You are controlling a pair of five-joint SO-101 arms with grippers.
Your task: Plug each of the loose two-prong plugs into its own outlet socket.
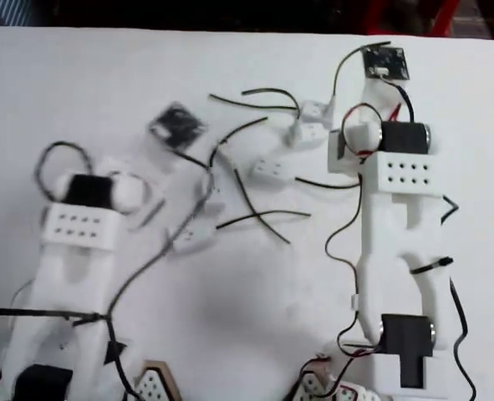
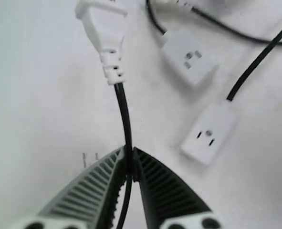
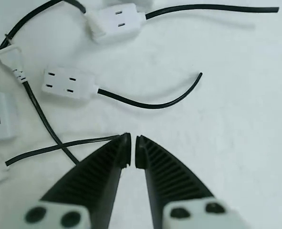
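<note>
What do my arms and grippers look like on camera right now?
Each arm is white plastic with black motors, a dotted plate and thin black cables. The left gripper has grey ribbed wedge fingers, the right gripper black ones.

our left arm (image 1: 69,271) and right arm (image 1: 386,242) are white printed shells with black motors (image 1: 405,338), perforated plates (image 1: 81,225) and thin black cables (image 1: 38,314). the left gripper (image 2: 130,153) has grey ribbed fingers, the right gripper (image 3: 132,143) black ones.

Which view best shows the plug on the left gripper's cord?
Left wrist view: the white plug lies ahead of the left gripper, shut on its black cord. High view: indistinct among cords. Right wrist view: a similar plug, farther off; sameness unclear.
</note>
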